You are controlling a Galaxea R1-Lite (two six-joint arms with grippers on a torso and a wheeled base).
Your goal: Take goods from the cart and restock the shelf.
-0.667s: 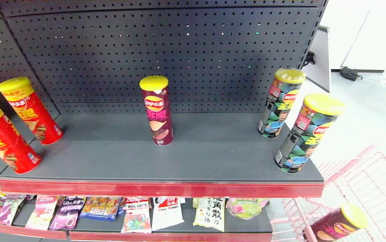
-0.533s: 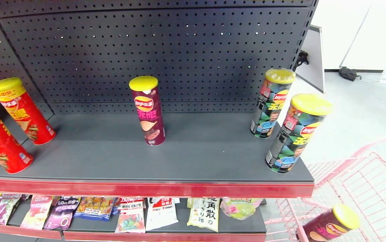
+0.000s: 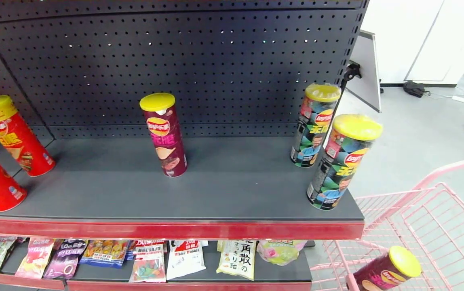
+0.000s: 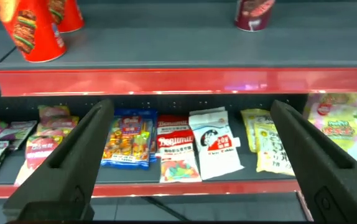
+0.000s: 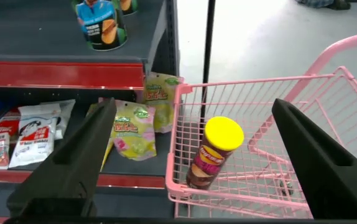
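A dark grey shelf board with a red front edge carries upright chip cans: a maroon one in the middle, two green-and-black ones at its right end, and red ones at the left. To the right of the shelf stands a pink wire cart with one maroon can leaning in its near corner. My left gripper is open in front of the lower shelf. My right gripper is open above the cart's can, apart from it.
Snack bags lie in a row on the lower shelf. A pegboard wall backs the shelf. Bare board lies on both sides of the middle maroon can. Open floor stretches behind the cart.
The head camera has turned to the right, so the whole picture has slid left and more of the cart shows. No can has moved.
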